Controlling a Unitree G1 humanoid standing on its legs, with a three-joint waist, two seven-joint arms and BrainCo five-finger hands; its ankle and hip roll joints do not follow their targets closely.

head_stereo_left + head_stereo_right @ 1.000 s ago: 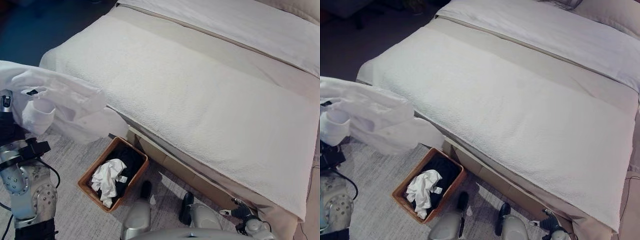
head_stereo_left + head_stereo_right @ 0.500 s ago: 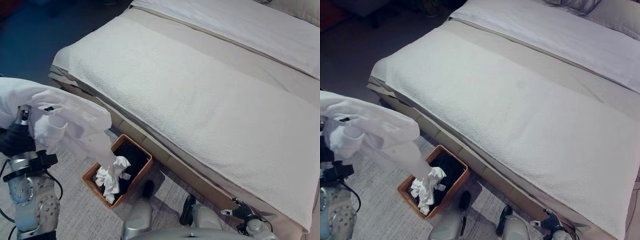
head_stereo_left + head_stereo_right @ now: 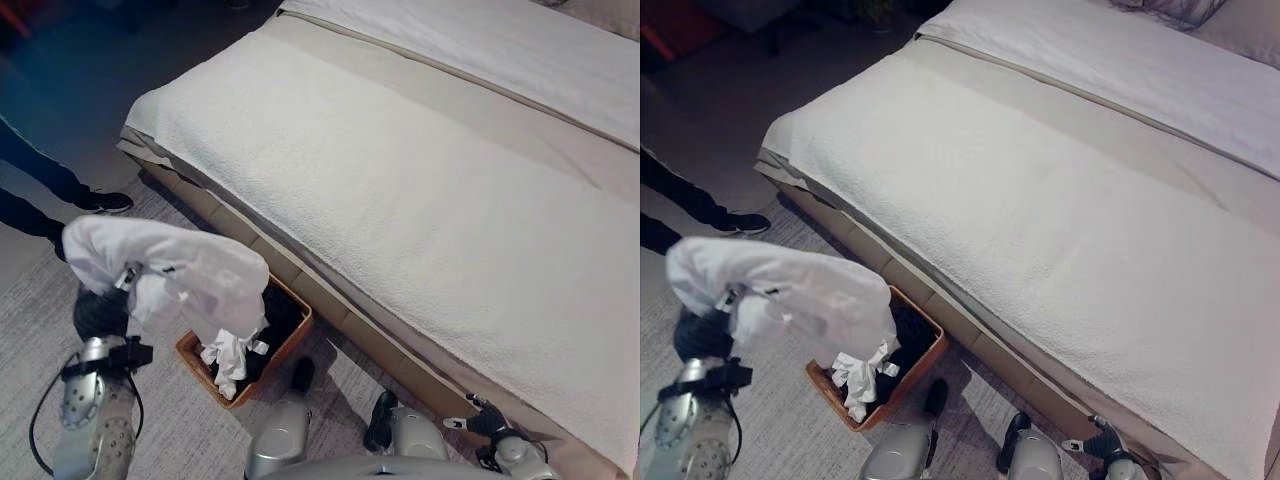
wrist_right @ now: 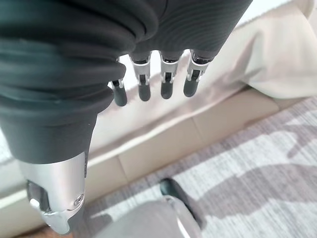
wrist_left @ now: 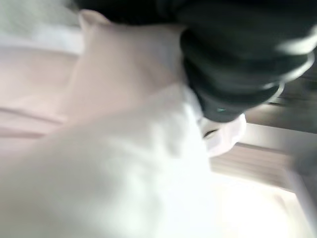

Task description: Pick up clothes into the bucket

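Note:
A large white garment (image 3: 190, 275) is draped over my left hand (image 5: 237, 59), which is raised beside the bed. The cloth hides that hand's fingers. The garment's lower end hangs over the left part of a brown woven basket (image 3: 274, 362) on the floor. In the basket lie a crumpled white cloth (image 3: 230, 355) and dark clothes (image 3: 283, 318). My right hand (image 4: 166, 88) hangs low by the bed's side panel with straight fingers and holds nothing; it also appears at the bottom right (image 3: 478, 418).
A wide bed (image 3: 420, 180) with a white textured cover runs along the right, its long side close behind the basket. A person's dark-trousered legs and a black shoe (image 3: 105, 202) stand on the floor at the left. Grey carpet (image 3: 180, 430) lies around the basket.
The camera has shifted. My left arm has brought the white garment down and to the right, so it now hangs over the basket. A person's legs have come into view.

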